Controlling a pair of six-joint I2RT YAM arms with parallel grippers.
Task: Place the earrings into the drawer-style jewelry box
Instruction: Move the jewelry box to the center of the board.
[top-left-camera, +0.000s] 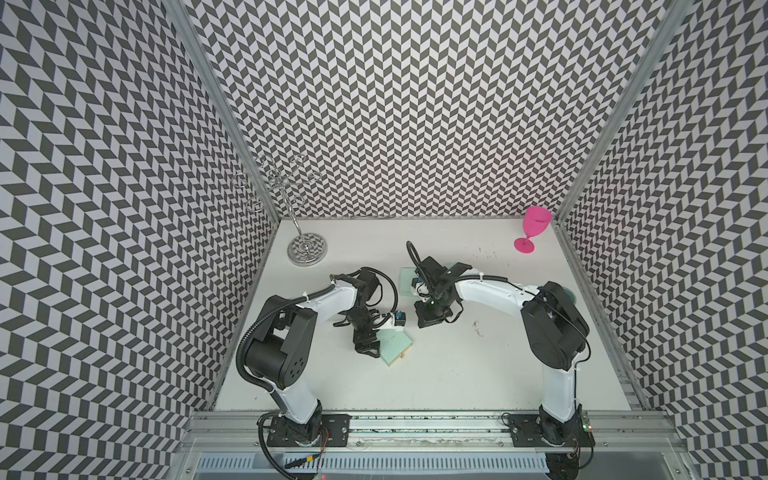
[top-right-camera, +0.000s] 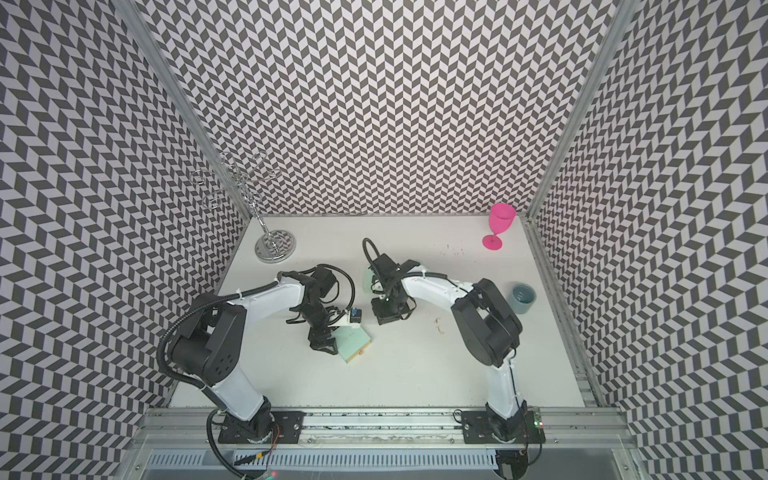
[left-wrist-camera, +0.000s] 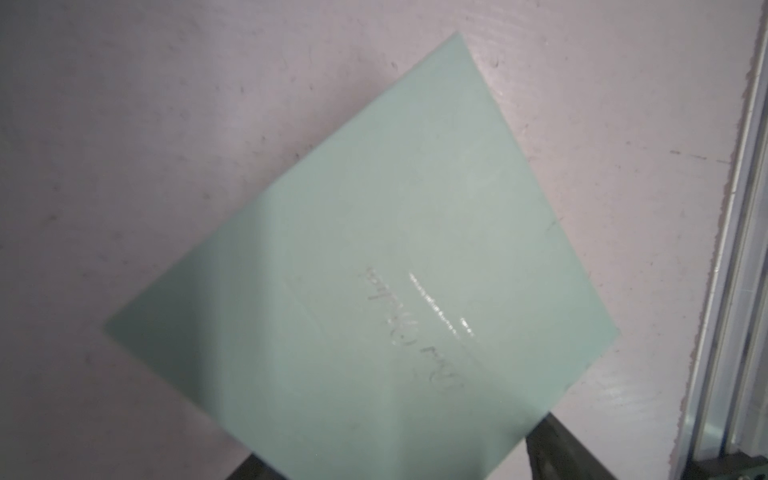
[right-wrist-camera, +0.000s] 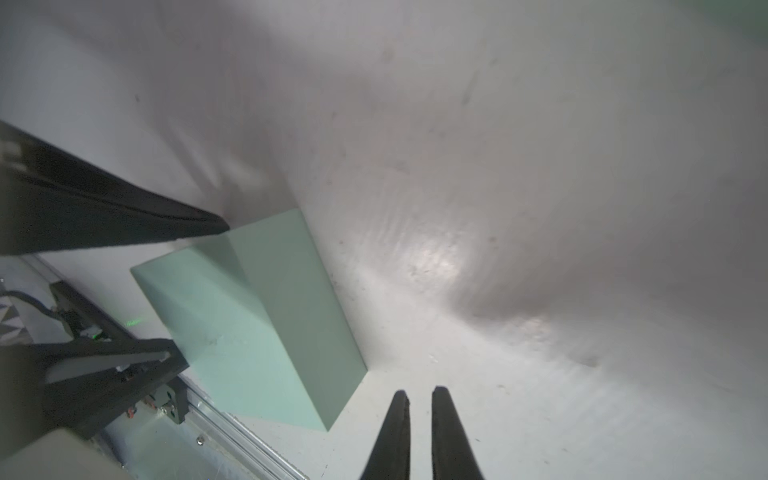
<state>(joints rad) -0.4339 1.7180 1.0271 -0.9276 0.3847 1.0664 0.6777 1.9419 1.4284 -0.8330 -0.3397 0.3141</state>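
On the counter (top-left-camera: 457, 374), mint jewelry box (top-left-camera: 392, 349) straddled by left end effector (top-left-camera: 369, 350); clamped or just bracing, hard to tell. Right end effector (right-wrist-camera: 419, 392) nearly closed, empty. Earrings (top-left-camera: 480, 331) loose beside right arm: pickup pending, probably needing a fine pinch.

Colours and patterns, bimanual cell
Walls (top-left-camera: 395, 104) black-and-white chevron; surface (top-left-camera: 457, 365) white; jewelry box (top-left-camera: 392, 347) mint green, tan edge; goblet (top-left-camera: 536, 224) at 2 o'clock hot pink; cup (top-right-camera: 523, 297) at 3 o'clock grey-blue.
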